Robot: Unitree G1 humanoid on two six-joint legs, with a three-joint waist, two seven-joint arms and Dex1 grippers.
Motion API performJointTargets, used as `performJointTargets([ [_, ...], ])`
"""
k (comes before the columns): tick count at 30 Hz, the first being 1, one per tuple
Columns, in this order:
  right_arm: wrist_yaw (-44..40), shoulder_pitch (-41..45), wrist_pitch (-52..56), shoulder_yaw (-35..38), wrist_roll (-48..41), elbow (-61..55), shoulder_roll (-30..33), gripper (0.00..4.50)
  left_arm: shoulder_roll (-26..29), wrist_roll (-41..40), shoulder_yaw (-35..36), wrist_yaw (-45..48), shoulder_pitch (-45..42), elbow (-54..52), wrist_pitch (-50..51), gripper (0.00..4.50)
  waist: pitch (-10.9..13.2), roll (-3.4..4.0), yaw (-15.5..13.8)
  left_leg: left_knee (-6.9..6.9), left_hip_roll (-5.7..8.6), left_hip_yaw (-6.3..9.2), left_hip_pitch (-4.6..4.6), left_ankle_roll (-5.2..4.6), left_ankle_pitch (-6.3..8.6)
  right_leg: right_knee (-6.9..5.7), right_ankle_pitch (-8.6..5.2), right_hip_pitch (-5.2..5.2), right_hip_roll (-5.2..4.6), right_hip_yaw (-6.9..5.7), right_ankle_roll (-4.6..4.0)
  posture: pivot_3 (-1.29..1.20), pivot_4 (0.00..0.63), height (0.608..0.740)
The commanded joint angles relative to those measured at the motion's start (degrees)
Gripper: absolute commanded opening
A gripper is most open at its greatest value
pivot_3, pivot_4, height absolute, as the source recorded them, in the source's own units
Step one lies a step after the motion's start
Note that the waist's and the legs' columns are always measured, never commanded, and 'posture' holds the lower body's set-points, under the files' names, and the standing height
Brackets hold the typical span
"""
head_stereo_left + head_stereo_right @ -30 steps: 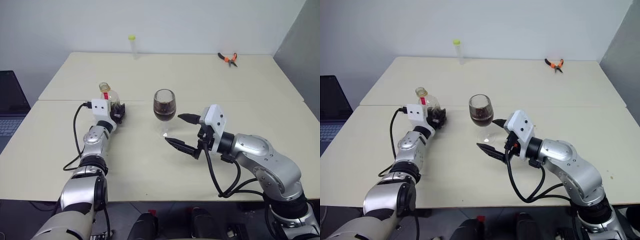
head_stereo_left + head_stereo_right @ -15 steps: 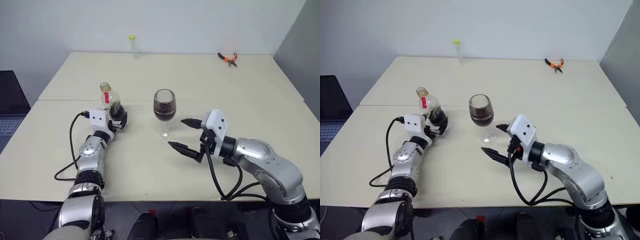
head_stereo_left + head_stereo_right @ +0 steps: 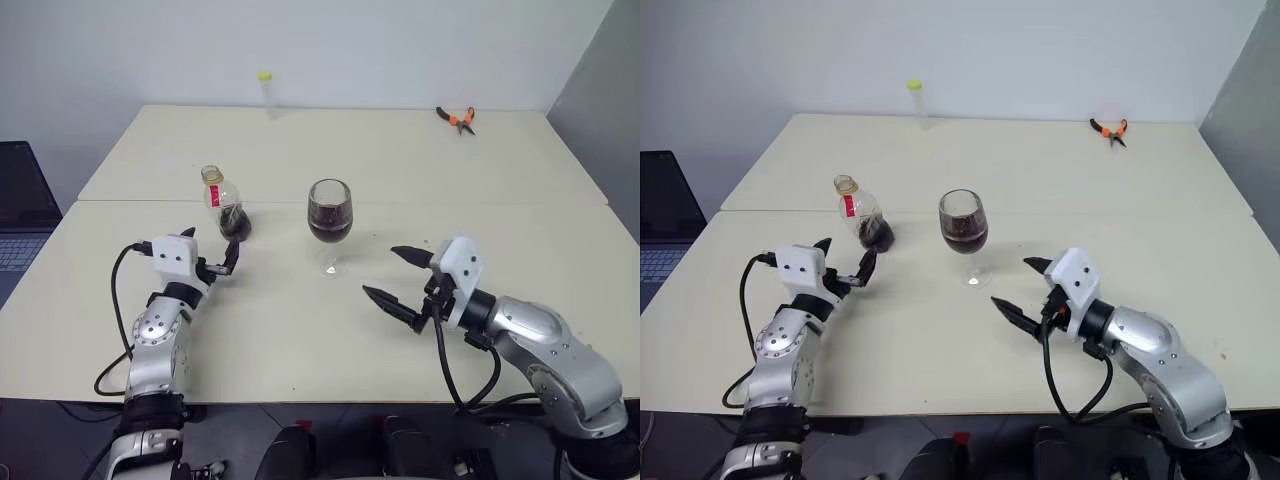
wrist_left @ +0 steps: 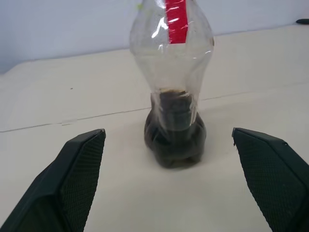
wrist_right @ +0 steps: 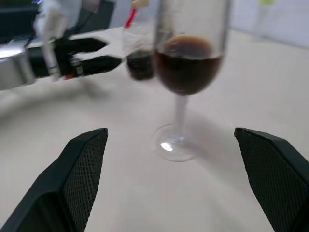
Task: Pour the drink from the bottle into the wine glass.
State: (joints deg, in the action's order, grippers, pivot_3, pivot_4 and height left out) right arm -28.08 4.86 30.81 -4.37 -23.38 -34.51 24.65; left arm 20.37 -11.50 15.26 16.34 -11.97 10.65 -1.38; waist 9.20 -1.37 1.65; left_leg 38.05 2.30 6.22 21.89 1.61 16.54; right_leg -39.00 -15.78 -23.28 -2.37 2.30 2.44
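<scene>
The bottle (image 3: 226, 206) stands upright on the cream table (image 3: 300, 330), with a red neck label and a little dark drink (image 4: 175, 140) at its bottom. To its right stands the wine glass (image 3: 329, 216), its bowl about half full of the dark drink (image 5: 187, 67). My left gripper (image 3: 210, 247) is open just short of the bottle, pointing at it and not touching; its fingers (image 4: 72, 183) flank the bottle from a distance. On the near right of the glass my right gripper (image 3: 381, 271) is open and empty, well clear of the foot.
A tall thin tube with a yellow-green cap (image 3: 265, 92) stands at the table's far edge. Orange pliers (image 3: 456, 116) lie at the far right. A laptop (image 3: 18, 205) sits beyond the table's left edge. A seam crosses the table behind the glass.
My left gripper opened off the bottle and drew back toward me, leaving it standing. My right gripper moved right and down, away from the glass.
</scene>
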Motion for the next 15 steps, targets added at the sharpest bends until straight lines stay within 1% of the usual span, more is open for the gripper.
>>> performJointTargets([
  [1, 3.8, -3.8, -8.7, 0.8, 3.6, 2.9, -4.6, 4.50, -1.5, 1.8, 0.4, -6.0, 1.5, -7.3, 4.6, 4.45, 0.0, 0.01, -0.1, 0.00, 0.00, -0.01, -0.04, -0.01, 0.00, -0.01, 0.00, 0.03, 0.00, 0.00, 0.00, 0.00, 0.150, 0.740],
  [3, 6.8, -6.4, -16.5, -0.1, 9.0, 6.4, -7.4, 4.50, -2.4, 3.4, 0.1, -9.7, 2.1, -10.1, 9.7, 4.45, 0.0, 0.01, -0.1, 0.00, 0.01, -0.02, -0.05, -0.01, 0.00, -0.02, 0.00, 0.04, 0.02, 0.00, 0.00, 0.00, 0.150, 0.740],
  [5, 8.1, -7.3, -21.4, -0.5, 12.6, 8.8, -8.7, 4.50, -2.7, 4.4, -0.2, -11.1, 2.4, -11.5, 11.8, 4.45, 0.0, 0.01, -0.1, 0.00, 0.02, -0.04, -0.08, 0.00, 0.00, -0.02, 0.00, 0.06, 0.06, 0.01, 0.00, 0.00, 0.150, 0.740],
  [7, 7.9, -8.5, -23.9, -0.4, 12.3, 10.6, -10.4, 4.50, -2.6, 6.0, -0.9, -11.8, 3.8, -13.0, 12.2, 4.45, 0.0, 0.03, 0.0, -0.02, 0.01, -0.06, -0.10, 0.04, -0.02, -0.02, 0.00, 0.04, 0.11, 0.02, 0.00, 0.00, 0.150, 0.740],
  [10, 8.7, -9.5, -28.4, 0.3, 13.2, 15.0, -12.6, 4.50, -3.0, 6.6, -1.3, -11.3, 6.3, -14.2, 8.6, 4.45, 0.0, 0.07, 0.1, -0.08, -0.04, -0.08, -0.14, 0.16, -0.08, -0.01, 0.00, 0.04, 0.10, 0.06, 0.00, 0.00, 0.150, 0.740],
  [15, 7.7, -9.9, -29.0, -0.4, 12.5, 19.2, -13.9, 4.50, -3.6, 6.7, -2.9, -9.2, 8.3, -15.2, 4.0, 4.45, 0.0, 0.08, -0.1, -0.08, -0.02, -0.09, -0.13, 0.11, -0.05, 0.02, 0.00, 0.07, 0.10, 0.05, 0.00, 0.00, 0.150, 0.740],
])
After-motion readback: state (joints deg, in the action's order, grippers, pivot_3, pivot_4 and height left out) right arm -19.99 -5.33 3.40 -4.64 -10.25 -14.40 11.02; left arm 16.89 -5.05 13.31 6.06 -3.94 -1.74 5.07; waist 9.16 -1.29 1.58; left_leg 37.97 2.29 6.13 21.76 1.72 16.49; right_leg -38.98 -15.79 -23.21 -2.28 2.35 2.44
